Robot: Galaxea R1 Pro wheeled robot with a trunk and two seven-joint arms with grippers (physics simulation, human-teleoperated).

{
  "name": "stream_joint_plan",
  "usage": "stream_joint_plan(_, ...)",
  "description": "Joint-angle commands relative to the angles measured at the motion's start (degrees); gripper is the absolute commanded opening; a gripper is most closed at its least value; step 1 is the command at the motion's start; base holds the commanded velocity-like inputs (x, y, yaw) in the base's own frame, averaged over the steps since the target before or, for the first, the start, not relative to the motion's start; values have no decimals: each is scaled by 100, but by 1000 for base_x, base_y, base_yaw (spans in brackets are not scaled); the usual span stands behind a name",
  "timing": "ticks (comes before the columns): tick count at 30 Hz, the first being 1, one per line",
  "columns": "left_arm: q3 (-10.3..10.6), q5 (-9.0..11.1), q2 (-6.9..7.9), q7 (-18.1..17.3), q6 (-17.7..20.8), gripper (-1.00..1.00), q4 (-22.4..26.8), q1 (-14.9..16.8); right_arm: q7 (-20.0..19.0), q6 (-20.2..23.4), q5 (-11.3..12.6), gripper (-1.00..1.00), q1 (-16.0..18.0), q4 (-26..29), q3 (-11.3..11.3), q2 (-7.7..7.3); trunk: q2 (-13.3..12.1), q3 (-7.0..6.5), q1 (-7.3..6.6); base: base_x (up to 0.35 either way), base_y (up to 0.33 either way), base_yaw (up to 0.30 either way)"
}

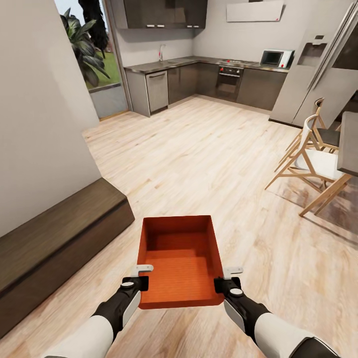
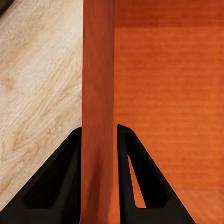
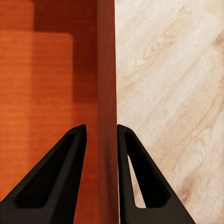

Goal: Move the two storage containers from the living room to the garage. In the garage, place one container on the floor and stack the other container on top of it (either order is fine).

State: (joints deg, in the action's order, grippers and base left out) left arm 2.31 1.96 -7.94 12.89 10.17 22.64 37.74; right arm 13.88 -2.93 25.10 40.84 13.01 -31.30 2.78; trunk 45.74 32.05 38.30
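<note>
While both arms reach forward from the robot, one orange-red box [image 1: 180, 261] hangs between them above the light wood floor [image 1: 209, 149]; it is rectangular, thin-walled and without a lid, its inside bare, with a darker shadow over the far part of its bottom and a fine ribbed grain on the lit part. The left gripper [image 1: 140, 276] is clamped on the box's left wall near the near corner; in the left wrist view the two black fingers [image 2: 60, 182] press that wall from either side, one outside over the planks and one inside over the orange bottom [image 2: 168, 93]. The right gripper [image 1: 227, 278] pinches the box's right wall the same way; in the right wrist view its fingers [image 3: 56, 177] stand on each side of the wall [image 3: 107, 93], though a thin gap shows on the inner side. Left of the box, a long low dark-wood bench [image 1: 54, 238] runs along the white wall [image 1: 35, 124]; right of the box and farther off stands a wooden chair [image 1: 313, 159] with a white seat; well beyond the box lies a kitchen with dark cabinets [image 1: 189, 84] and an oven [image 1: 229, 82].
</note>
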Motion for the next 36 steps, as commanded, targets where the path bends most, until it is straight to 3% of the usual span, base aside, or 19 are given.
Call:
stream_joint_plan(1, 16, -29, 91, 56, 37, -100, 30, 5, 54, -15, 118, -100, 3, -290, -87, -67, 5, 5, 1, 0, 0, 0)
stream_joint_plan(9, 19, -29, 91, 56, 37, -100, 30, 5, 56, -23, 120, -100, 2, -290, -87, -58, 5, 16, 1, 0, 0, -86)
stream_joint_plan(36, 19, -29, 91, 56, 38, -100, 30, 5, 56, -24, 119, -100, 3, -290, -86, -63, 5, 117, 1, 0, 0, -253)
